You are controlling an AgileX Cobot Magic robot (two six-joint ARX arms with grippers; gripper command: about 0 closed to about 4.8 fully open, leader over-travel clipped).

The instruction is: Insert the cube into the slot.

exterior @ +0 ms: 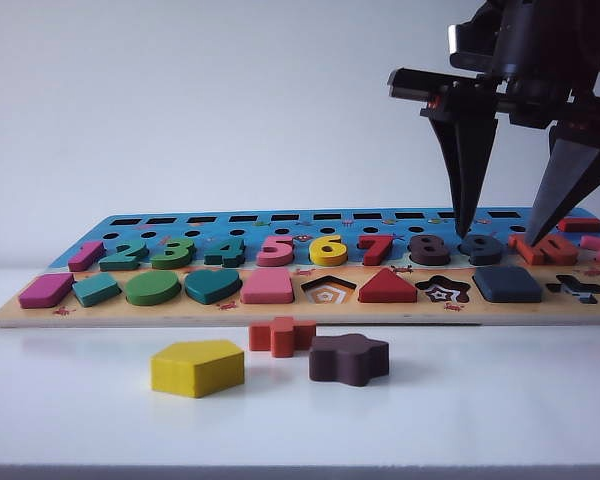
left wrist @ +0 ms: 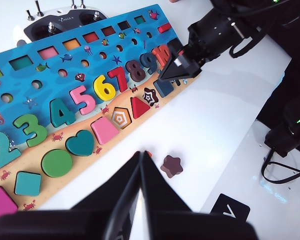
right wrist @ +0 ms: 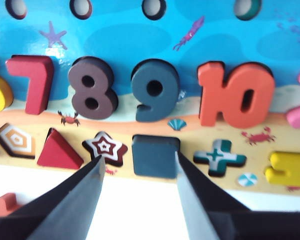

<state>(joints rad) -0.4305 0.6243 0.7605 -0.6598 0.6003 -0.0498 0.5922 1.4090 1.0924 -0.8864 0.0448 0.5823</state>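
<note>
Cube [right wrist: 155, 156] seated flat in slot, navy, matte, round-cornered, filling the square cut-out of puzzle board [exterior: 310, 310] between star cut-out [right wrist: 105, 148] and cross cut-out [right wrist: 219, 157]; checkerboard floor covered, not visible. Right pincer [right wrist: 138, 175] hovered over it, dark tapered fingers [right wrist: 75, 200] spread apart on either side of the cube, clear of its edges, gripping nothing. Readable on the board only raised wooden numerals: 7, 8, 9, 10 close up in right wrist view, 1 onward in exterior view. Seen from outside: yellow pentagon block [exterior: 197, 367], orange cross block [exterior: 281, 335] and brown star block [exterior: 349, 359] lying loose on the white surface [exterior: 480, 410] just before the board. Shown only by left wrist view: radio controller [left wrist: 60, 22] with silver sticks beyond the board's far edge, cables at the side. Left pincer [left wrist: 141, 172] well apart from the board, above the surface near the loose star, black fingers pressed together, empty. Board glossy, blue sea print above sandy band, crabs and starfish painted between pieces.
</note>
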